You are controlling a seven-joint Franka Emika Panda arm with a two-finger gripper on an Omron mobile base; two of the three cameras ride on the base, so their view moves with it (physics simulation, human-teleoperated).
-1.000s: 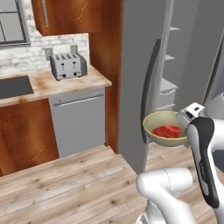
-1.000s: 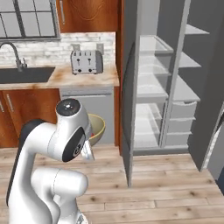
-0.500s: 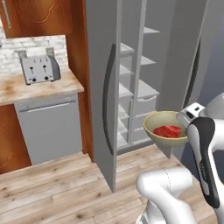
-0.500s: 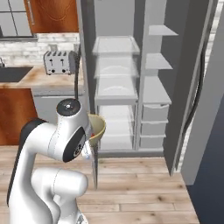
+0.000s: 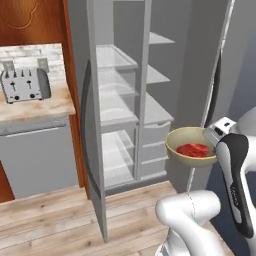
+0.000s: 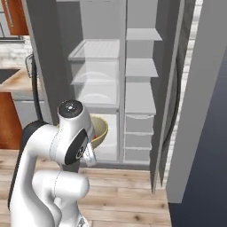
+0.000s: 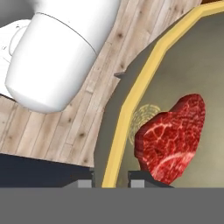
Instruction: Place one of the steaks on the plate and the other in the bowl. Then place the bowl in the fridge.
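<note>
Bowl [image 6: 100,129] half behind arm, rim between fingers [image 7: 136,180], steak [image 7: 172,136] inside.

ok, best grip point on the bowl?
The thin rim, as the claw has it now: one finger inside, one outside, straddling the wall. The bowl is wide and tapers to a narrow base, so only the rim fits; the steak lies clear of it.

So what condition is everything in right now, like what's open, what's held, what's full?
fridge: both doors open, glass shelves bare.
bowl: held up off the floor in front of the fridge, upright, one steak inside.
steak: lying in the bowl.
gripper: shut on the bowl's rim, one finger on each side.
toaster: upright on the counter, slots empty.
</note>
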